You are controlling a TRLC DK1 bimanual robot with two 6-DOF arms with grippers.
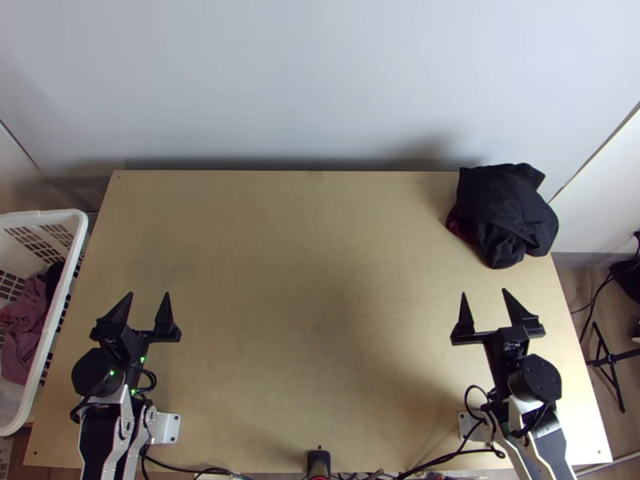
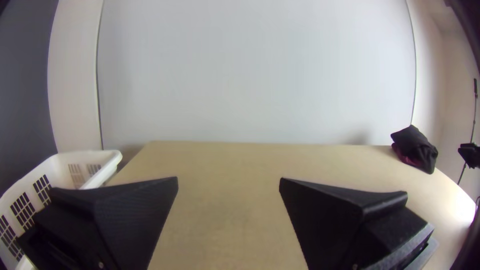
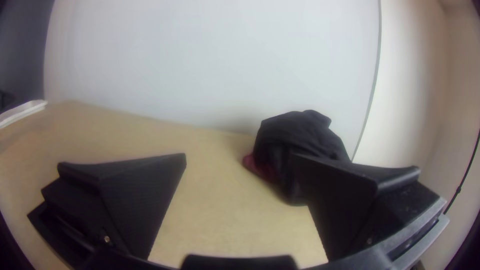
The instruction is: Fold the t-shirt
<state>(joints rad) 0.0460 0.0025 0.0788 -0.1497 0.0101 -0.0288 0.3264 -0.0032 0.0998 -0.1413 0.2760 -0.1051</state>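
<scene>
Top view, left gripper (image 1: 149, 294) released, right gripper (image 1: 484, 292) released, black cloth (image 1: 504, 206) bunched at far right

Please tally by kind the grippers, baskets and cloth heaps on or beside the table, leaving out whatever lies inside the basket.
Grippers: 2 (left gripper, right gripper)
Baskets: 1 (white basket)
Cloth heaps: 1 (bunched, mostly black heap)
Total: 4
</scene>
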